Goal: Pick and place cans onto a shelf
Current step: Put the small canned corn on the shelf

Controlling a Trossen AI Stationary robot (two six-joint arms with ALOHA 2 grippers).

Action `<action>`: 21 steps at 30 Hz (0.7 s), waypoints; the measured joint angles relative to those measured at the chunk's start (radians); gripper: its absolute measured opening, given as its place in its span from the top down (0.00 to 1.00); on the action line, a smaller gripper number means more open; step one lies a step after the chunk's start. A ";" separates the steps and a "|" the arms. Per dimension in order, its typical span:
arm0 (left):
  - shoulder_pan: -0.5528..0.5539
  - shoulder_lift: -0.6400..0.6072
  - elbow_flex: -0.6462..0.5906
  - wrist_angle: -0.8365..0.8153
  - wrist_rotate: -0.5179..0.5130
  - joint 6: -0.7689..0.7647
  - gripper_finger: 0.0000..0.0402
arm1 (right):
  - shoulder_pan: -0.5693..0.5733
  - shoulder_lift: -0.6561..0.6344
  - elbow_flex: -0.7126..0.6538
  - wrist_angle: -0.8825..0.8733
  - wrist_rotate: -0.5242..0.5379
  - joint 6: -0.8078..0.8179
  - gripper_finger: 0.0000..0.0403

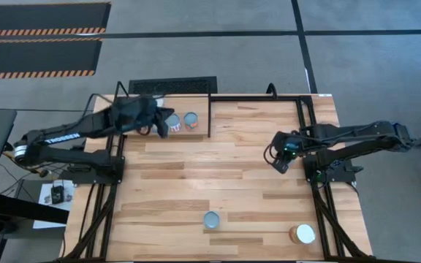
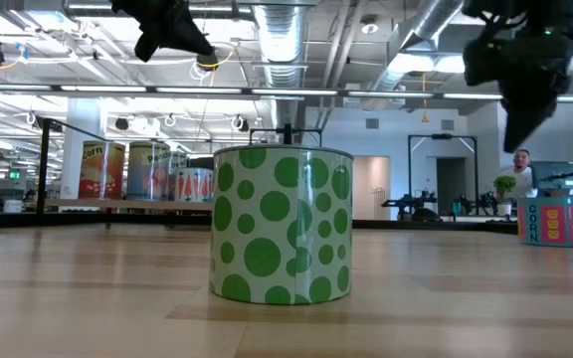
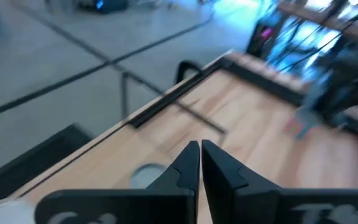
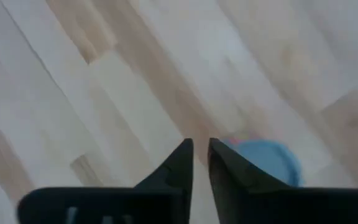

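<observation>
**A:** What is hard to make out here?

**B:** The small light-wood shelf in its thin black rod frame [image 1: 196, 109] sits at the far left corner of the plank counter [image 1: 218, 175], and the left arm covers much of it from above. Three cans show there: a white-topped one behind the arm, one with a bluish-grey top and a red and white side [image 1: 175, 123], half hidden by the arm, and one blue-topped with an orange rim [image 1: 191, 120] just beside it. In the low view three labelled tins stand far back on the left. The left wrist view is blurred; only a pale round top [image 3: 146, 175] shows near the fingers.

**A:** And the cans still off the shelf?

**B:** A bluish-grey-topped can [image 1: 211, 219] stands near the front edge; in the low view its side is white with green dots [image 2: 282, 224]. A white-topped can with an orange side [image 1: 303, 234] stands at the front right, well apart from it. The right wrist view shows a blue round top [image 4: 263, 158] partly behind the fingers.

**A:** The arms?

**B:** The left gripper [image 1: 161, 126] reaches over the shelf, its fingers [image 3: 182, 165] pressed together, holding nothing. The right gripper [image 1: 282, 162] hangs above a blue-topped can on the right, pointing down, fingers [image 4: 176, 163] a narrow gap apart and empty.
</observation>
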 joint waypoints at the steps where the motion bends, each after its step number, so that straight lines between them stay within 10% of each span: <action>1: -0.015 -0.012 -0.031 0.043 0.000 -0.009 0.99 | -0.005 0.010 -0.007 0.001 -0.011 0.018 0.80; 12: -0.094 -0.051 -0.159 0.179 -0.018 -0.059 0.99 | -0.075 0.160 -0.017 -0.065 0.008 0.151 0.52; 21: -0.100 -0.051 -0.159 0.177 -0.019 -0.050 0.99 | -0.081 0.301 -0.016 -0.067 -0.004 0.241 0.61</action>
